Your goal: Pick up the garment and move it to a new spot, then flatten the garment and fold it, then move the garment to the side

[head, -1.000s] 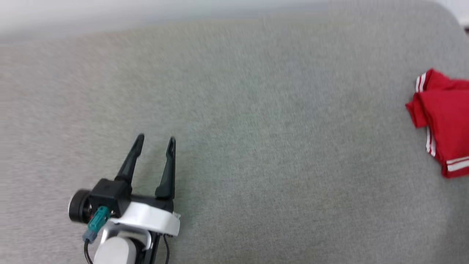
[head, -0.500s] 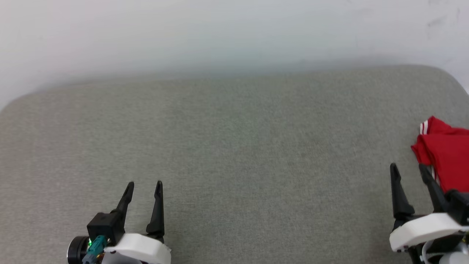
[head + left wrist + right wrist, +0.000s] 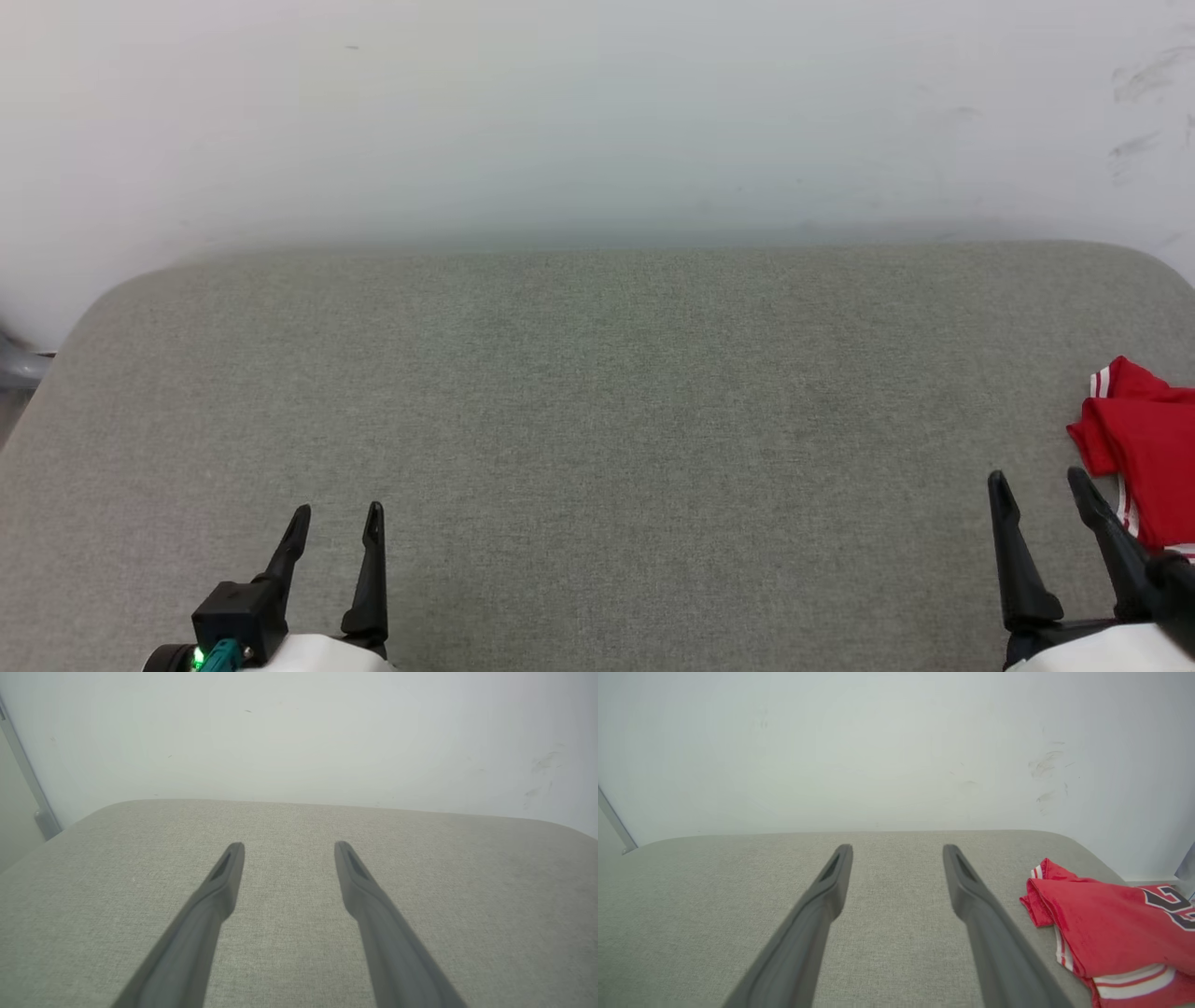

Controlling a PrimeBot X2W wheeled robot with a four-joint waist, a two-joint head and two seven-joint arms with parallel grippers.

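Head view: 1 garment (image 3: 1144, 457), red with white stripe trim, lies bunched on the grey padded surface (image 3: 597, 401) at the far right, cut by the picture's edge. 2 grippers rise from the bottom edge. The left gripper (image 3: 337, 511) is at the lower left, its 2 dark fingers spread with bare surface between them. The right gripper (image 3: 1036, 476) is at the lower right, its 2 fingers also spread and holding nothing; its outer finger stands just beside the garment. A pale wall (image 3: 597, 112) runs behind the surface.

Left wrist view: the left gripper (image 3: 288, 844) shows 2 fingers set wide apart over the grey surface (image 3: 467, 882).

Right wrist view: the right gripper (image 3: 897, 847) has its 2 fingers wide apart, nothing between them. The garment (image 3: 1111, 924) lies to their right near the surface's rounded corner, folded over itself, with a dark-and-white number and red-and-white striped trim (image 3: 1134, 984) along its near edge.
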